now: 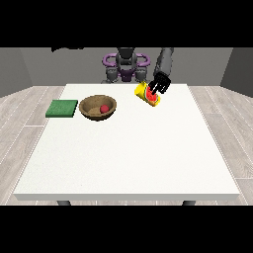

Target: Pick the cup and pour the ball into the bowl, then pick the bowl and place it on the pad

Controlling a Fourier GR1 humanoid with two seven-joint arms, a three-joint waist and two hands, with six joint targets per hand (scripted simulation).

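A: Logging this one fast. We see the hand at the view's right (160,85) with fingers curled round the yellow cup with a red picture on its outside, tilted on its side, mouth pointing left, away from the camera. Cup sits well to the right of the round brown wooden bowl (98,107), out near the table's far edge.

B: And the ball?

A: Small red ball (104,108) is lying inside the bowl already. So we judge the pour as done. Cup is not set down yet as far as we can tell.

B: What's left then?

A: We'd say letting go of the cup, then lifting the bowl onto the flat green square pad (62,108), which lies just left of the bowl, apart from it. Bowl rests on the white table (128,158), not on the pad.

B: Anything we can't call?

A: Other hand shows only as a dark sliver at the view's top left. We can't tell if the cup touches the table or hangs just above it. Thumb is hidden behind the cup. Robot's head is cut off by the upper band.
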